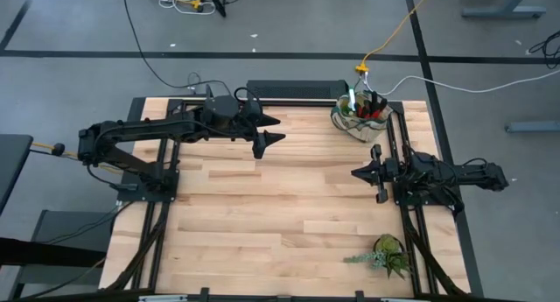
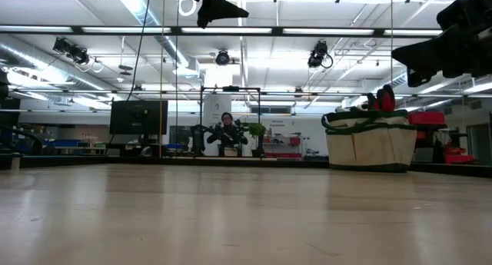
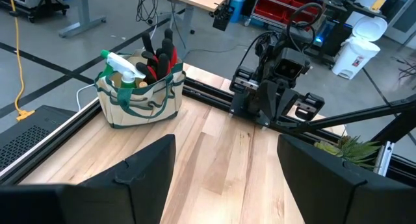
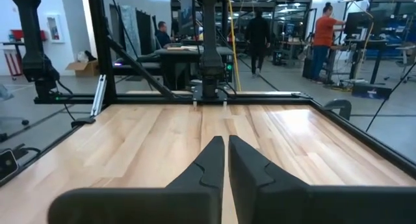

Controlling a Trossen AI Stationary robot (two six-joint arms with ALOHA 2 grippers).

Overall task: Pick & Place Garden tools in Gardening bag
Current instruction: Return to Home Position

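The beige gardening bag (image 1: 359,120) with dark green trim stands on its base at the table's far right corner; it also shows in the left wrist view (image 3: 140,97) and the low view (image 2: 371,140). A green-and-white plastic piece (image 3: 120,63) and red-and-black gloves (image 3: 162,58) stick out of its top. The trowel and rake do not show. My left gripper (image 1: 272,130) is open and empty, high above the table's far middle, left of the bag. My right gripper (image 1: 357,172) is shut and empty, above the table's right side, nearer than the bag.
A leafy green plant (image 1: 385,255) lies near the table's near right corner. The black frame rails (image 1: 289,90) run along the table's far edge and sides. People stand in the room beyond the table (image 4: 323,36).
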